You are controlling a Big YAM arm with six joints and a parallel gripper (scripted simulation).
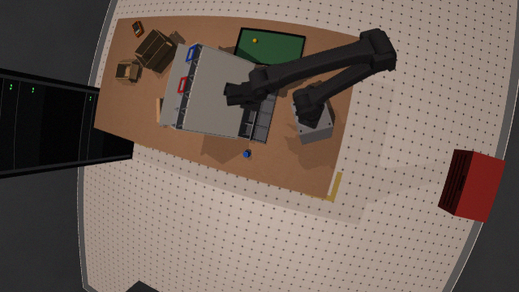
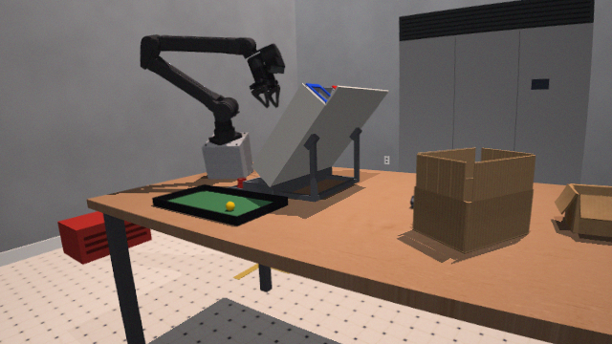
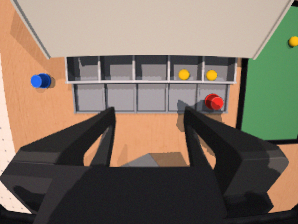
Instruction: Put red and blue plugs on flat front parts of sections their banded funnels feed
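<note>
Wrist view looks down past the gripper (image 3: 147, 123), whose fingers are spread partway with nothing between them, onto the low end of the sloped cover (image 3: 153, 10). Below its lip runs a row of five open sections (image 3: 152, 70), each with a flat front part (image 3: 152, 98) toward the camera. Two yellow marbles (image 3: 184, 74) lie in the fourth and fifth sections counted from the blue plug's side, which suggests both funnels have been tested and the gripper hangs above the row to read the result. The red plug (image 3: 213, 102) already sits on the flat front of the fifth section, the one nearest the green tray (image 3: 266, 96). By that reading, the blue plug (image 3: 40, 80) belongs in front of the fourth; it stands on the bare counter (image 1: 284, 170), near the long edge opposite the tray and apart from the section row.

A third marble (image 1: 255, 40) rests in the tray at the far long edge. The blue-banded funnel (image 1: 190, 53) and red-banded funnel (image 1: 182, 84) sit at the cover's high end. The pipes are hidden under the cover, so nothing shows which marble came from which funnel. In the top view the arm (image 1: 316, 61) covers much of the section row and the red plug.
</note>
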